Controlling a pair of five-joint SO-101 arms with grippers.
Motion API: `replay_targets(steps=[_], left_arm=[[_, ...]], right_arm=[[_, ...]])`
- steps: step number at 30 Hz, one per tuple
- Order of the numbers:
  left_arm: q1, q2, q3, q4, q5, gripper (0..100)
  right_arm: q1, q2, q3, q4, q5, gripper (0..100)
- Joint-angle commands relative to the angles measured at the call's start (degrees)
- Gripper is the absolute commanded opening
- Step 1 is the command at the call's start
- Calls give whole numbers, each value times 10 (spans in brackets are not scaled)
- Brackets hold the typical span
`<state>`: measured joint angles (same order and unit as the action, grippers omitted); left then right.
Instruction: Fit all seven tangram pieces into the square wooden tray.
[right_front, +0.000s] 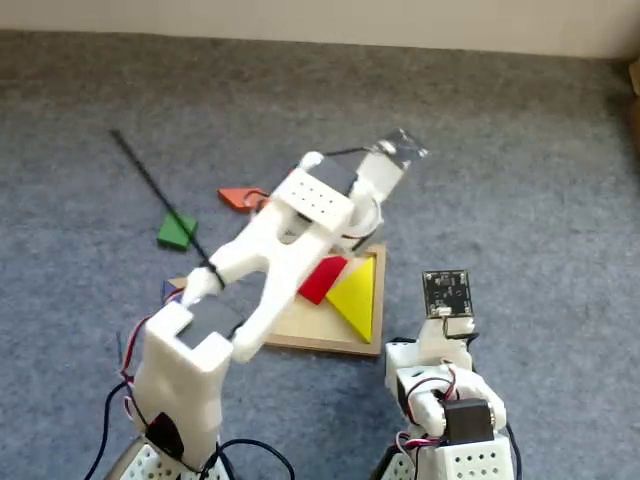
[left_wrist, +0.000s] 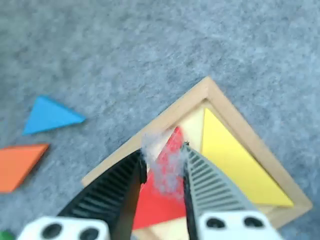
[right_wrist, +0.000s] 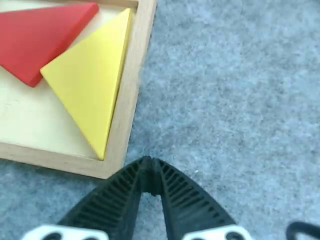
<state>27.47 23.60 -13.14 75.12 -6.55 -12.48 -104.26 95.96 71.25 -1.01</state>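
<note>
Left fingers (left_wrist: 210, 185) above red triangle (left_wrist: 160, 205) in tray (left_wrist: 165, 117).
Narrow gap, nothing gripped, red tip between them; right fingers (right_wrist: 180, 192) closed beside tray.

Tray (right_wrist: 127, 100): pale plain wood. Within, yellow triangle (right_wrist: 92, 70) at three o'clock, red triangle (right_wrist: 40, 35) adjoining. Orange piece (right_front: 240, 197) at eleven o'clock of tray, green piece (right_front: 176, 231) at ten. Blue triangle (left_wrist: 47, 115). Carpet (right_front: 500, 150): mottled grey-blue.
</note>
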Motion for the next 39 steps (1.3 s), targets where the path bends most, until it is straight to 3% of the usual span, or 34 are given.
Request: replay_targets(steps=[1, 8, 14, 21, 33, 39], left_arm=[[-16, -88, 23, 29, 4, 126], [-33, -223, 189, 39, 4, 126], [-95, -313, 340, -45, 1, 126], [-152, -328, 450, -178, 0, 126], [-153, -324, 519, -287, 0, 127], [-154, -241, 478, -290, 2, 127]], right_arm=[[5, -9, 86, 4, -3, 15], [5, -9, 86, 4, -3, 15], [5, -9, 86, 4, -3, 15], [5, -9, 86, 4, -3, 15], [5, -9, 86, 4, -3, 15], [5, -9, 86, 4, -3, 15]])
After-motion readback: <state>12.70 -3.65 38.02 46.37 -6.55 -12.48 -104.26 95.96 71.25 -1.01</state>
